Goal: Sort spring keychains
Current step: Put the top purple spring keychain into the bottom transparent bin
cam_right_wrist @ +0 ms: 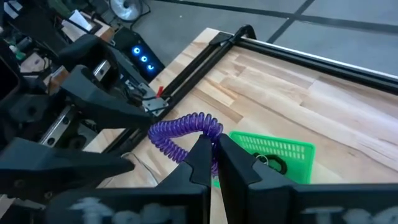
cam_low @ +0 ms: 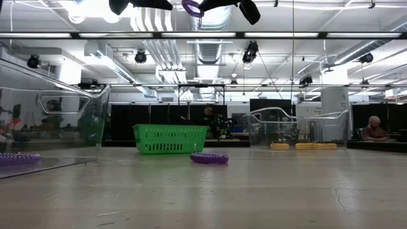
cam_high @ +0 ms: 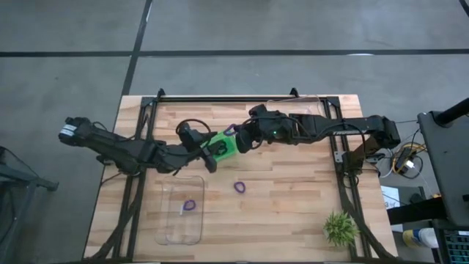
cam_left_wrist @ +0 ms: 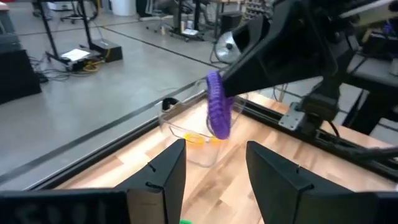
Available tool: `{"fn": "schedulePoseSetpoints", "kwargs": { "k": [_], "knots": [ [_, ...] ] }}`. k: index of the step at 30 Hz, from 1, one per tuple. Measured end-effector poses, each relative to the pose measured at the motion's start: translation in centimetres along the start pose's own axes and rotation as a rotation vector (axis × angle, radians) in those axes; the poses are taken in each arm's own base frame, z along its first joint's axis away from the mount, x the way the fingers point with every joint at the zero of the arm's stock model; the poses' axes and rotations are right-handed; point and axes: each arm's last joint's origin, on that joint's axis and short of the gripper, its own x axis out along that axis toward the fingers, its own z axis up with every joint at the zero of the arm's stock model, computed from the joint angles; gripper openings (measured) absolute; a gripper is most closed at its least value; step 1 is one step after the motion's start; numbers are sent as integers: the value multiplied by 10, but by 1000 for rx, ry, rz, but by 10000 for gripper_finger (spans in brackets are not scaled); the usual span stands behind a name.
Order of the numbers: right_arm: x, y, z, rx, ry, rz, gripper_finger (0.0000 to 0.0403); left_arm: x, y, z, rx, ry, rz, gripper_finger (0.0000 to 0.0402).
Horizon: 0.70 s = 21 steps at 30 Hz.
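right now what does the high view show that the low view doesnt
Only the high view shows the small green plant and both arms whole, with the left gripper open beside the green bin. Only the low view shows the room behind and yellow pieces in a far clear bin. Both show the right gripper holding a purple keychain up, and another purple keychain on the table.

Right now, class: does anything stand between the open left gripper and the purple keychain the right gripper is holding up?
Nothing visible: the left gripper faces the purple keychain across open air, held by the right gripper above the green bin.
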Motion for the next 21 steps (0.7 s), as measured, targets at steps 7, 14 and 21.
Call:
{"fn": "schedulePoseSetpoints", "kwargs": {
  "k": [7, 14, 21],
  "knots": [
    [0, 4, 0, 2, -11, 26, 8, 4, 0, 6, -40, -60, 23, 160],
    [-1, 8, 0, 0, -14, 42, 8, 5, 2, 8, -43, -73, 24, 160],
    [-2, 10, 1, 6, -11, 74, 8, 6, 1, 8, -53, -64, -4, 160]
  ]
}}
